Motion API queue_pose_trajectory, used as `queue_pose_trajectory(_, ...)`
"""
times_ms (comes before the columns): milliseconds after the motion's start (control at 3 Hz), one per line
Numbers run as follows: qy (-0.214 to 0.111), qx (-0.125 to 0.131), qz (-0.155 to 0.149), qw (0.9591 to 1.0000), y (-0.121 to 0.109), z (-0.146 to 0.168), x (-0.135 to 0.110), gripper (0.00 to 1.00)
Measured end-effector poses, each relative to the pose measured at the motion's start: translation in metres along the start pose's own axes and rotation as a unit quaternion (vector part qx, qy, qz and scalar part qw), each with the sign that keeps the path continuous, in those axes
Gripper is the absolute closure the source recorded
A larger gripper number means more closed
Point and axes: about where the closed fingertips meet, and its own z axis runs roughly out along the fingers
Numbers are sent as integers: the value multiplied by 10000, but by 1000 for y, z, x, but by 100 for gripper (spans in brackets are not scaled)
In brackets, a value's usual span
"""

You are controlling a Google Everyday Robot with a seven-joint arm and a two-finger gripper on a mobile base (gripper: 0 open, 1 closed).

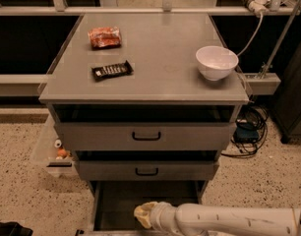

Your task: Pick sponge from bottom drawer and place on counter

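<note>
Sponge: the pale yellow sponge (pixel 142 213) lies in the bottom drawer (pixel 118 200), near the middle of its front part, right at the tip of the gripper.
Gripper: the gripper (pixel 152 216) sits low inside the open drawer, at the end of the white arm (pixel 229 221) that reaches in from the right. The wrist and the sponge hide its grasp, but it is shut; I cannot tell whether it has hold of anything.
Step in hand: most likely securing the sponge and getting ready to bring it out of the drawer.
Doing it well: the foam is soft, so the grip should be firm and centred. Confirm the sponge comes up with the gripper before travelling.
Way out: the middle drawer (pixel 146 171) sits just above the opening, with the top drawer (pixel 145 135) above that. Draw back toward the front first, then rise once clear of both drawer fronts.
Drawer: dark and shallow; keep the arm off its side walls while withdrawing.
Counter: the counter (pixel 160 53) has a bare stretch in its middle.
Placement: aim between the candy bar (pixel 112 70) and the white bowl (pixel 217 62), well away from the snack packet (pixel 105 36) at the back left.
Risk: a corner-only pinch could let the sponge slip during the lift.
</note>
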Motion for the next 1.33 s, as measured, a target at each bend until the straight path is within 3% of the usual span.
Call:
queue_pose_trajectory(333,98,-219,-435,9988,48,-30,-55,100)
queue_pose_trajectory(667,65,-134,-828,9965,80,-63,-110,100)
queue_pose_trajectory(1000,-239,60,-1429,9894,83,-107,-173,100)
queue_pose_trajectory(1333,-301,291,-1734,9840,75,-125,-196,100)
